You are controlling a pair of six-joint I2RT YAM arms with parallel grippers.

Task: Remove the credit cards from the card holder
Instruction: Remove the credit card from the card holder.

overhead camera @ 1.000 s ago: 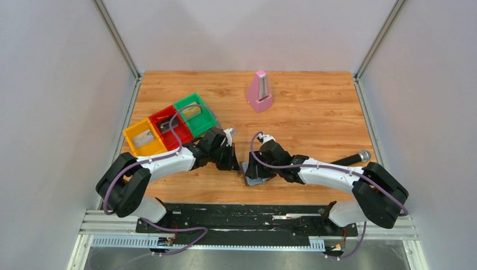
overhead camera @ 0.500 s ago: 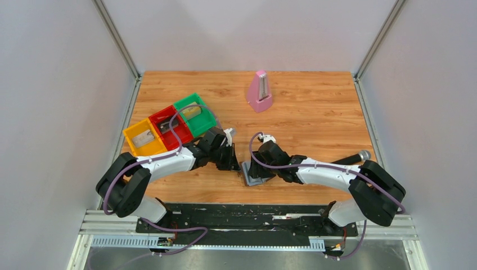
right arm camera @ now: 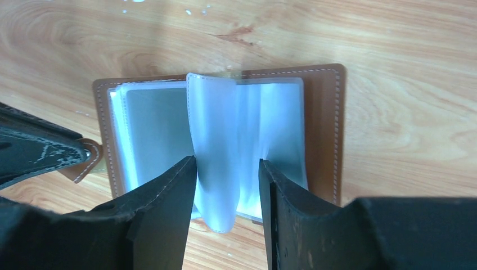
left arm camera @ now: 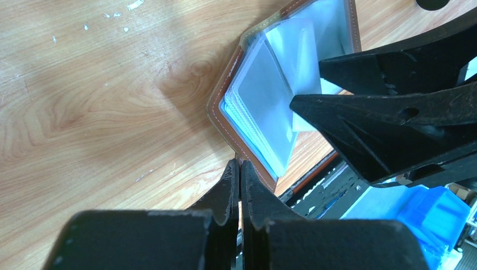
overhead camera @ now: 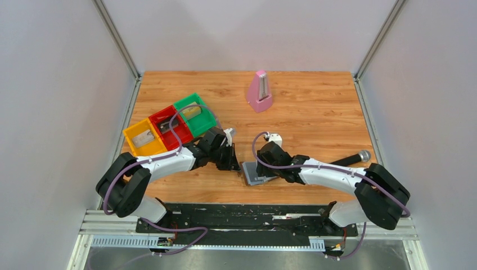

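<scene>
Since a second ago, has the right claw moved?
Yes, slightly: the right claw shifted rightward in the top view, to directly below the pink metronome.

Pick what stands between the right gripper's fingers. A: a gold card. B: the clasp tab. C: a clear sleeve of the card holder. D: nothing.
C: the right wrist view shows a clear sleeve of the card holder standing between the fingers of the right gripper.

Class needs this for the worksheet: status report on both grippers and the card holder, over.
Left gripper shut on brown bifold card holder, at its clasp tab. Right gripper open, astride an upright clear sleeve. No obstruction seen.
</scene>
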